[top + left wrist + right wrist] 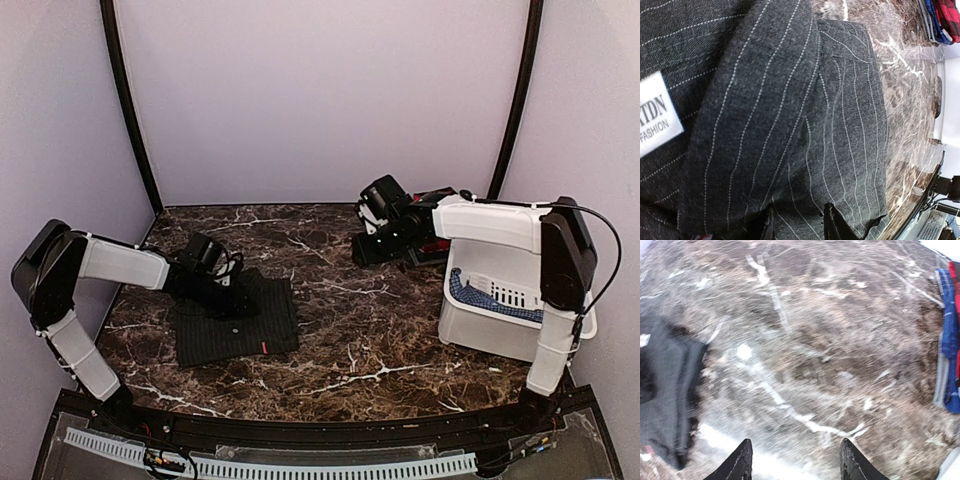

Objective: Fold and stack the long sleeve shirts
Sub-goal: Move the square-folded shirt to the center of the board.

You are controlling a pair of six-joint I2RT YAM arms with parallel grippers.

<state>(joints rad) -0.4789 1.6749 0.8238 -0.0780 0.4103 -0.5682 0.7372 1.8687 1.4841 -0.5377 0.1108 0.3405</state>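
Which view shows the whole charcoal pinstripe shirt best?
Top external: the charcoal pinstripe shirt lies folded, nearly all its outline visible. Left wrist shows only close-up fabric and a white label; right wrist catches a blurred dark edge at the left.

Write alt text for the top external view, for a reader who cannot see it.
A folded dark pinstriped shirt lies left of centre on a dark marble table, with the left gripper resting on it. The right gripper hangs open over the table's far side, beside a white bin with blue cloth inside it.
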